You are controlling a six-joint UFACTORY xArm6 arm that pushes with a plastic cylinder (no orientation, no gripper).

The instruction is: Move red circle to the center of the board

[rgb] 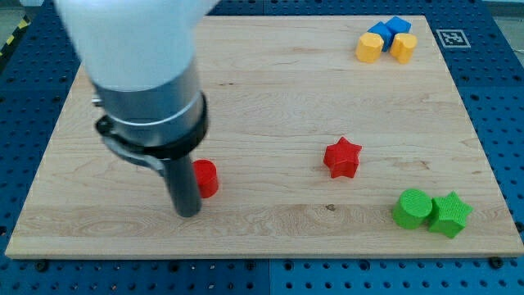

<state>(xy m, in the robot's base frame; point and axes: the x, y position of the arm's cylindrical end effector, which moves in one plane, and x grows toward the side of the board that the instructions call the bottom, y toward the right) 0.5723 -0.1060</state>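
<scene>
Camera view: wooden board [270, 98] on blue pegboard [499, 98]; my tip [187, 213], a jawless tool, touches red circle [205, 178].

The wooden counter [270, 82] carries a red circle [205, 178] touching my tip [188, 213] on its right, a red star [342, 157] farther right, a green circle [413, 208] and green star [449, 214] beyond, and two yellow blocks [370, 47] [403, 47] with blue blocks [389, 29] far upper right.

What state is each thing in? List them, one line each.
my tip: down on the board, touching red circle's left side.
red circle: left of centre, partly hidden by the rod.
red star: lies alone.
green blocks: touching pair.
blue and yellow blocks: tight cluster.
</scene>
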